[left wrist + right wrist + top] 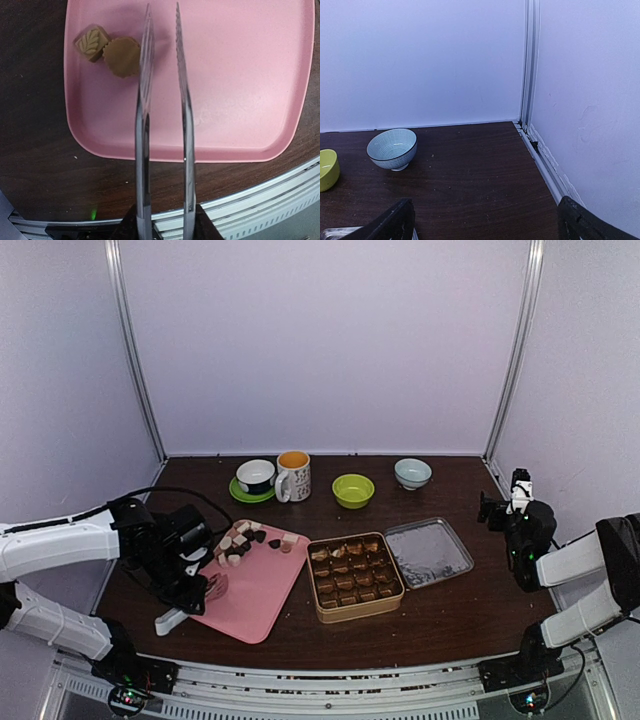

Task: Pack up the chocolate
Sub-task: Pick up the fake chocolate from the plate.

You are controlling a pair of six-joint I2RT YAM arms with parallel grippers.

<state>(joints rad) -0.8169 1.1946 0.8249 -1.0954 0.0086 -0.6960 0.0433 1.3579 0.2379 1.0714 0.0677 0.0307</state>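
Observation:
Loose chocolate pieces (240,538), dark, tan and cream, lie at the far end of the pink tray (262,595). The gold tin (354,576) stands open, with brown pieces in its grid. My left gripper (192,583) is shut on metal tongs (186,115). Their tips are apart and empty above the tray, just right of a round tan piece (121,56) and a square leaf-stamped piece (92,42). In the left wrist view, the left gripper (165,226) shows at the bottom edge. My right gripper (487,222) is open and empty at the right side (515,502).
The tin's lid (428,552) lies right of the tin. Along the back stand a cup on a green saucer (256,478), a mug (293,476), a green bowl (353,490) and a blue-white bowl (392,148). The wall and corner post are close on the right.

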